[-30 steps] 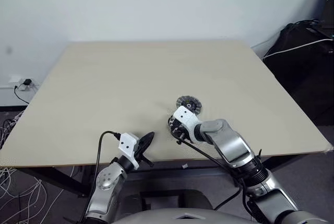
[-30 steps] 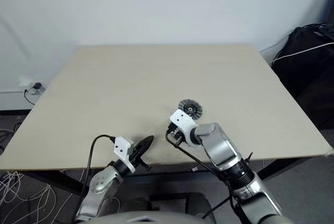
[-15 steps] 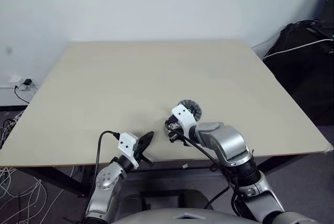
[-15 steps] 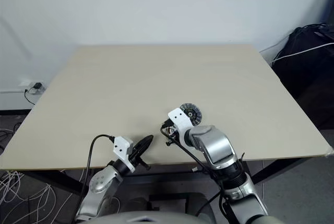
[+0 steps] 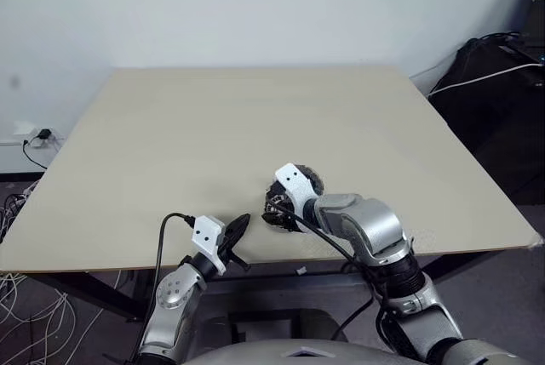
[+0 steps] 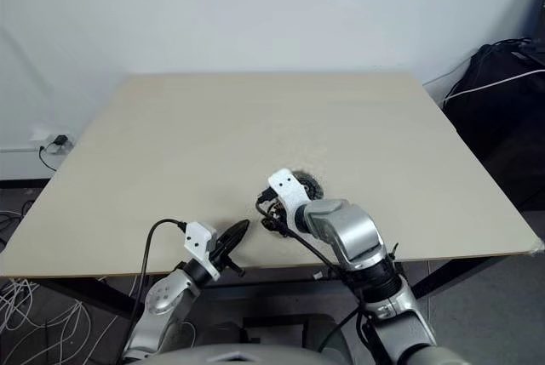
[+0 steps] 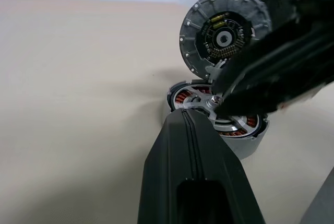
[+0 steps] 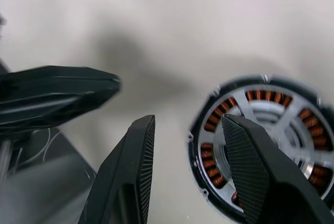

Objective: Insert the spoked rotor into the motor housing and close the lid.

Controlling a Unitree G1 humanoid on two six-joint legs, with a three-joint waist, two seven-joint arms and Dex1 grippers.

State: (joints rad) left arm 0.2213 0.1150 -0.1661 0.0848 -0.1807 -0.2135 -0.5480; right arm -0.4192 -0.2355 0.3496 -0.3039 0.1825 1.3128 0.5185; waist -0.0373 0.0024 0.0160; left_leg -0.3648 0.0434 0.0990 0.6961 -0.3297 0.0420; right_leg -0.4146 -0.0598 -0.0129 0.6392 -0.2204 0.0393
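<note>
The motor housing [image 7: 245, 148] sits near the table's front edge, its copper windings showing. The spoked rotor [image 8: 271, 110] lies in it, silver spokes over the windings. Behind the housing is the lid [image 7: 224, 31], ribbed face and dark centre turned toward the left wrist camera, partly hidden by my right wrist in the head view [image 5: 312, 181]. My right gripper [image 8: 189, 122] hangs open over the housing's edge, one finger above the rotor and the other beside the housing. My left gripper [image 5: 242, 223] is shut and empty, pointing at the housing from the left.
The pale wooden table [image 5: 170, 127] stretches wide behind the parts, and its front edge runs just below both grippers. A black bag with cables [image 5: 494, 84] stands off the table's right side. A power strip and wires [image 5: 34, 137] lie on the floor at the left.
My right gripper shifted a little left and up, its wrist rolled, and its fingers opened over the housing. The left gripper stayed put.
</note>
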